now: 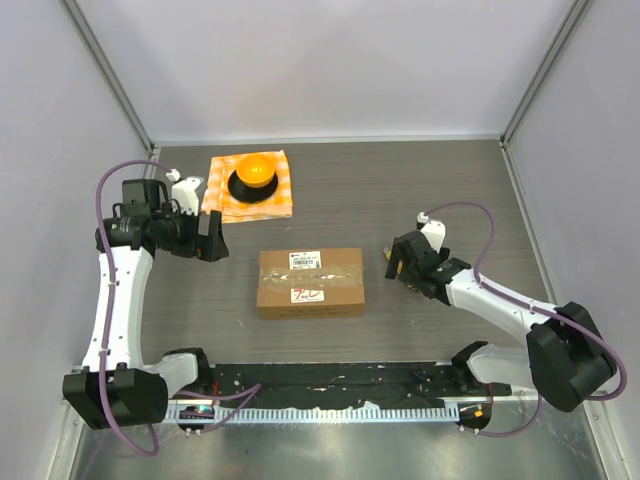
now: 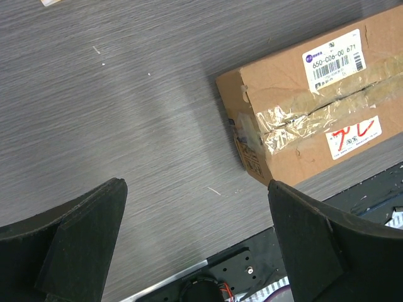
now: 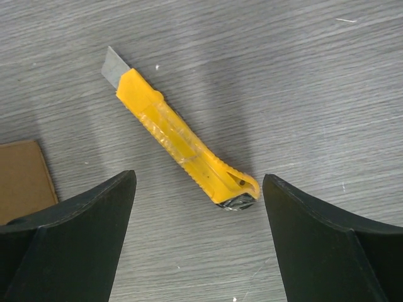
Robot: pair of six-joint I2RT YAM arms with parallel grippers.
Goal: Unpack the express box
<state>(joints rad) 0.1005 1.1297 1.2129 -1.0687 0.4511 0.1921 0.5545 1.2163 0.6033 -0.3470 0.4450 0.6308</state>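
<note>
The express box (image 1: 310, 282) lies flat in the middle of the table, brown cardboard with a white printed label, a white sticker with red marks and clear tape along its seam; its flaps are shut. It also shows in the left wrist view (image 2: 315, 94). My left gripper (image 1: 205, 243) is open and empty, up and left of the box. My right gripper (image 1: 397, 262) is open, low over the table right of the box. A yellow utility knife (image 3: 182, 145) with its blade out lies on the table between the right fingers, untouched.
An orange checked cloth (image 1: 250, 186) at the back left carries a black base with an orange dome (image 1: 255, 172). Grey walls enclose the table on three sides.
</note>
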